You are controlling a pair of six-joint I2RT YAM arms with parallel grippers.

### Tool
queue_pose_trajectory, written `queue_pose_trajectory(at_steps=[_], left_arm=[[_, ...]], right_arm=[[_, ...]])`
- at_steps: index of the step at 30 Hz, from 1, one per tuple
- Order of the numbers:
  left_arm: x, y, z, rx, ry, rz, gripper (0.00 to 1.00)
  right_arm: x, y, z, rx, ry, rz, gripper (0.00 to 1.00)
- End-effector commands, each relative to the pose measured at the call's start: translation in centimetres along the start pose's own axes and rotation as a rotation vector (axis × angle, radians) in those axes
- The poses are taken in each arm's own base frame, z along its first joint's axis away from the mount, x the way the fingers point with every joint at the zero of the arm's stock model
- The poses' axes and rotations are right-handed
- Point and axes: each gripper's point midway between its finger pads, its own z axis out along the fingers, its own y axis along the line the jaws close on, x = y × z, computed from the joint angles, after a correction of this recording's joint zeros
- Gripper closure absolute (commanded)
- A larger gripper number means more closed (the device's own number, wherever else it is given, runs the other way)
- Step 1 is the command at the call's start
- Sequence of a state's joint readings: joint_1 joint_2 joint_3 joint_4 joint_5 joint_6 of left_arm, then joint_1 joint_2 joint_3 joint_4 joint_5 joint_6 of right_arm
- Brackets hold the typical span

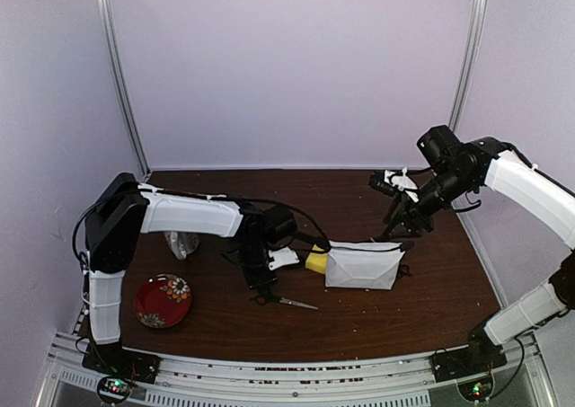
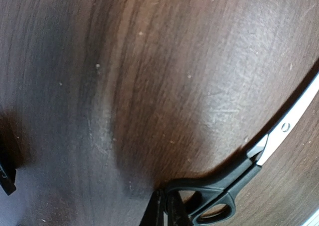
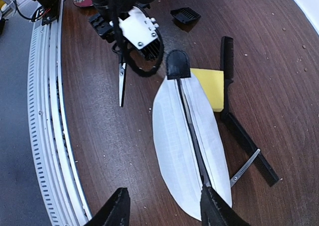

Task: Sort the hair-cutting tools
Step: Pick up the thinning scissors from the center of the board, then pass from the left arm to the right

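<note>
You have two scissors to count: one scissors (image 3: 121,84) in full view and a second partly hidden by the pouch. There are also two slim black combs, one comb (image 3: 227,61) and another comb (image 3: 249,146). Of everything else you have one apiece: one small black square piece (image 3: 185,15), one yellow sponge (image 3: 209,86), one white pouch (image 3: 172,136) and one red plate (image 1: 163,300).

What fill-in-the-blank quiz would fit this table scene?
The left tool is shut on the black handle of the silver-bladed ___. The right tool hangs, jaws ___, above the white fabric pouch with a black zipper. A ___ sponge block lies beside that pouch.
Missing: scissors; open; yellow.
</note>
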State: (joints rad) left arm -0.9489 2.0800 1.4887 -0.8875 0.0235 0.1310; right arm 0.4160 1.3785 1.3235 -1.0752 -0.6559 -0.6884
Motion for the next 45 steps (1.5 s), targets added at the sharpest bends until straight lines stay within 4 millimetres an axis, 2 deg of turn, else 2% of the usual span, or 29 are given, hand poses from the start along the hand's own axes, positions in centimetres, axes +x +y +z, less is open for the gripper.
queue_pose_trajectory(at_steps=[1,7,10,18,21,25,32,39,45], left_arm=[[2.6,-2.8,2.5,0.153,0.082,-0.028,1.0],[1.6,-2.9,-1.4,0.259,-0.053,-0.091,1.0],[1.2,-3.7,-3.0,0.348,-0.097,-0.097,1.0],[0.8,-3.7,-5.0,0.482,-0.104,-0.204,1.0],[0.1,-3.8,-6.3,0.499,-0.106,-0.263,1.0],[-1.4,-5.0,-8.9,0.606,-0.163,-0.313,1.0],[-2.7,-6.5,-11.7,0.738,-0.223,-0.316,1.0],[-2.4,-7.2,-12.3,0.784,-0.215,-0.298,1.0],[-2.4,-7.6,-12.4,0.82,-0.218,-0.285,1.0]], right_arm=[[-1.8,3.1,-0.7,-0.039,-0.008,-0.124,0.5],[-3.7,6.3,0.4,-0.099,0.042,-0.28,0.5],[-4.9,7.9,1.2,-0.11,0.06,-0.37,0.5],[-6.9,10.5,5.7,0.022,0.191,-0.636,0.51],[-7.0,11.3,7.6,0.047,0.233,-0.697,0.52],[-7.0,12.8,9.9,0.077,0.257,-0.773,0.54],[-7.0,13.0,12.4,0.154,0.314,-0.888,0.59],[-5.4,12.5,13.5,0.143,0.377,-0.926,0.66],[-5.1,11.5,14.1,0.201,0.403,-0.947,0.71]])
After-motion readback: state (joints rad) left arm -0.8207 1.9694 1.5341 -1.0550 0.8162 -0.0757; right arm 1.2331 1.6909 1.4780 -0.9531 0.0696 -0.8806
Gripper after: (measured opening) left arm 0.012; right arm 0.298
